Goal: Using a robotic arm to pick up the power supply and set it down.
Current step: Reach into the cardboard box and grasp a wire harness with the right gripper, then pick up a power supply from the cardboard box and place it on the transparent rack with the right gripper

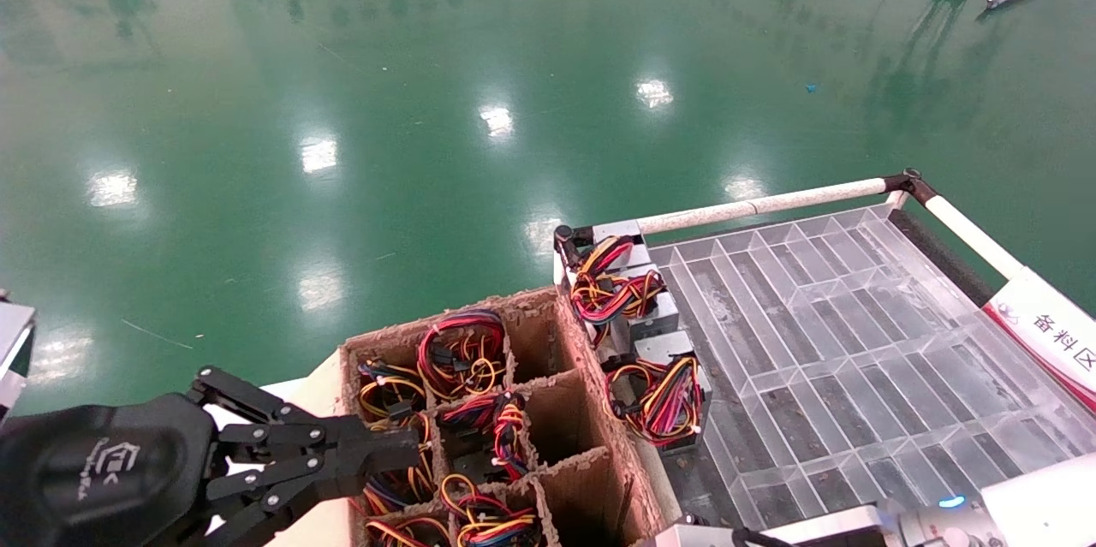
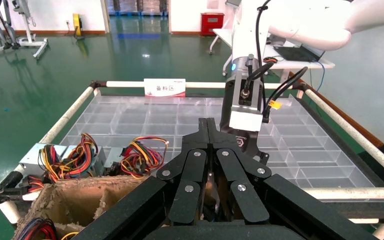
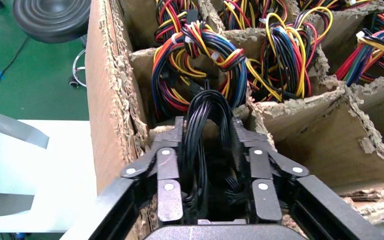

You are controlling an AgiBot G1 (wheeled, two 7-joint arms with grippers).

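Note:
The power supply shows only as a thick loop of all-black cables [image 3: 205,107] standing in a compartment of the cardboard box [image 3: 105,90]; its metal body is hidden below. My right gripper [image 3: 207,125] reaches down into that compartment, one finger on each side of the black bundle and closing on it. In the head view the right arm [image 1: 856,521] shows, at the bottom edge beside the box [image 1: 479,307]. My left gripper [image 1: 411,444] hovers at the box's left side, shut and holding nothing, its tips [image 2: 207,122] pressed together.
Other box compartments hold supplies with red, yellow and orange wires [image 3: 195,55]. Three more such grey boxes [image 1: 651,393] lie at the left end of a clear divided tray [image 1: 856,341], framed by white rails [image 1: 771,205] with a sign [image 1: 1049,329]. Green floor beyond.

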